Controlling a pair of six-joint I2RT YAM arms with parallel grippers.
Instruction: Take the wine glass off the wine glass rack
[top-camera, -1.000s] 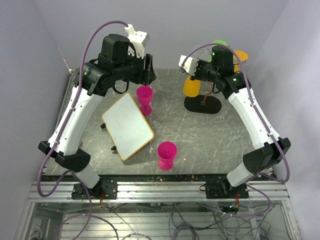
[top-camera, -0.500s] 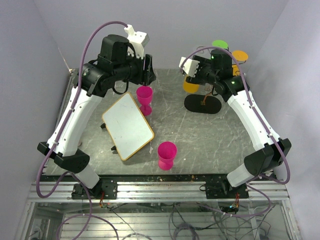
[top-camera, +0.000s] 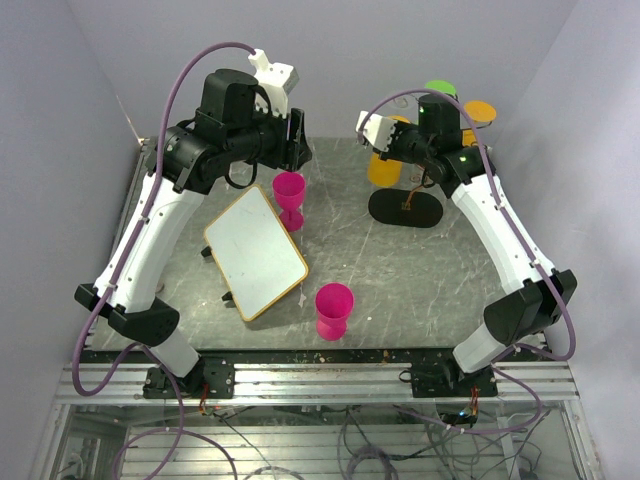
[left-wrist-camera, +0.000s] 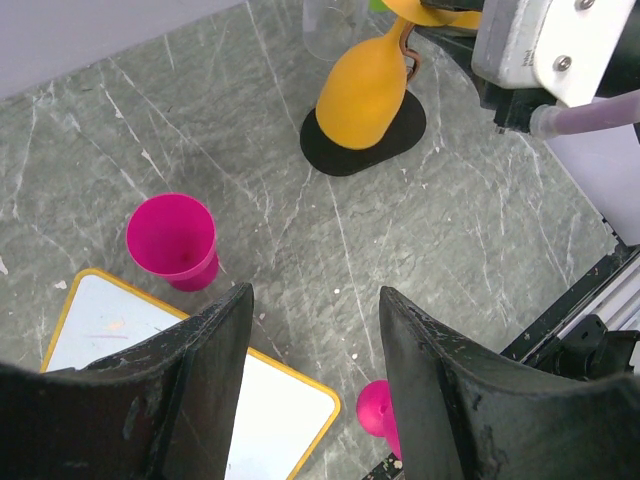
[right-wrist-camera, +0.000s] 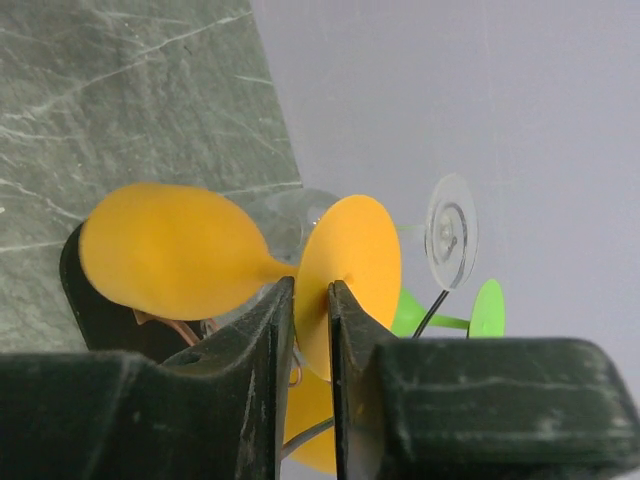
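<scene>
The wine glass rack, a dark wire stand, rises from its black oval base (top-camera: 405, 208) at the back right, and its wire (right-wrist-camera: 432, 312) shows in the right wrist view. An orange wine glass (top-camera: 383, 167) hangs bowl-down there. My right gripper (right-wrist-camera: 311, 300) is closing on this glass (right-wrist-camera: 170, 265), with the jaws around the edge of its round foot (right-wrist-camera: 352, 270). I cannot tell whether the glass still rests on a rack arm. My left gripper (left-wrist-camera: 315, 400) is open and empty, held high above the table left of the rack.
The rack also holds a clear glass (right-wrist-camera: 452, 230), a green glass (top-camera: 440, 88) and a second orange glass (top-camera: 480, 110). Two pink glasses (top-camera: 289, 190) (top-camera: 334, 305) stand upright on the table. A white board with a yellow rim (top-camera: 255, 252) lies on the left.
My right wrist has shifted slightly at the rack, and the orange glass has moved a little with it. The left arm has not moved.
</scene>
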